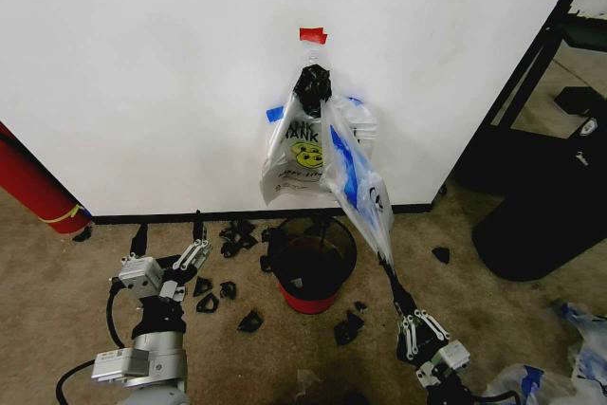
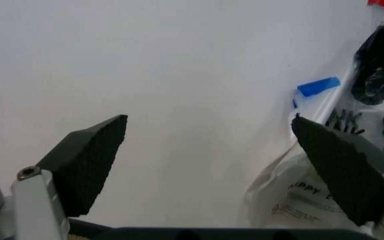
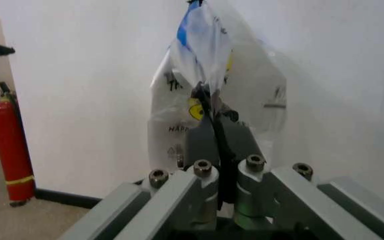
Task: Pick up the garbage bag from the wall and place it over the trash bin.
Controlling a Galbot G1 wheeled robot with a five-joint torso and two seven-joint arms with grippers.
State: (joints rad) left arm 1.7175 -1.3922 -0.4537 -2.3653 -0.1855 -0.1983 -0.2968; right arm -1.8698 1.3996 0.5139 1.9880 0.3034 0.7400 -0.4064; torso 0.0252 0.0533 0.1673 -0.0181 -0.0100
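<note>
The garbage bag is a clear bag with a blue patch. It stretches taut from the black knot on the wall down to my right gripper, which is shut on its lower end. In the right wrist view the bag runs up from my shut right gripper. The bundle of like bags hangs flat behind it, under red tape. The black mesh trash bin with a red base stands on the floor just below. My left gripper is open, low and left of the bin, facing the wall.
A red cylinder leans at the wall's left end. Black scraps litter the carpet around the bin. A black stand and a dark bin fill the right side. Loose plastic bags lie at the lower right.
</note>
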